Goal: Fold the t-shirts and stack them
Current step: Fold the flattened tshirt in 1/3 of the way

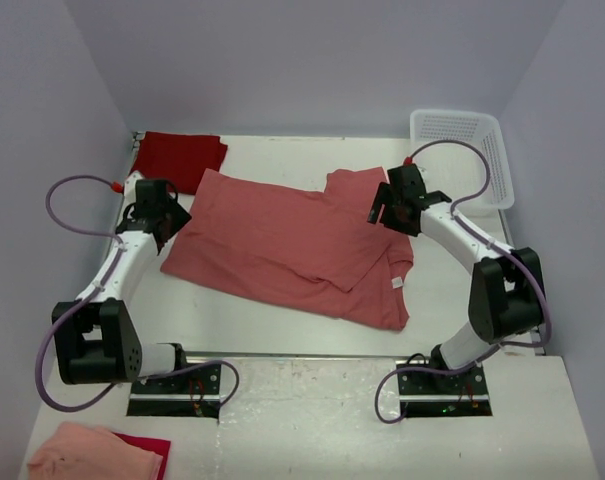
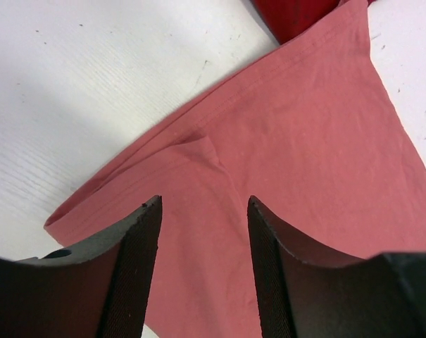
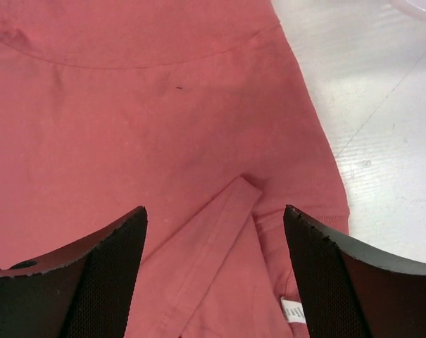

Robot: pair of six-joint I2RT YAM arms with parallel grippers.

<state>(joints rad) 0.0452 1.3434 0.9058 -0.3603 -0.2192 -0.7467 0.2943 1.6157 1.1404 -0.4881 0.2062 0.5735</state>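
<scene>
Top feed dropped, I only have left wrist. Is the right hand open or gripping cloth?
Observer: Open. The right hand hovers over the salmon t-shirt near its neck label, gripping nothing.
Operator: Where's the other shirt?
Observer: The crimson t-shirt sits at the far left corner of the table and looks folded.
Operator: Anything else on the right?
Observer: A white mesh basket at the far right corner.

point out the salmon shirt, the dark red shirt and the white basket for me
salmon shirt (image 1: pixel 282 240), top view, middle of its spread-out body
dark red shirt (image 1: pixel 177 158), top view, centre of the cloth by the far left corner
white basket (image 1: pixel 452 125), top view, mesh of its far wall
</scene>
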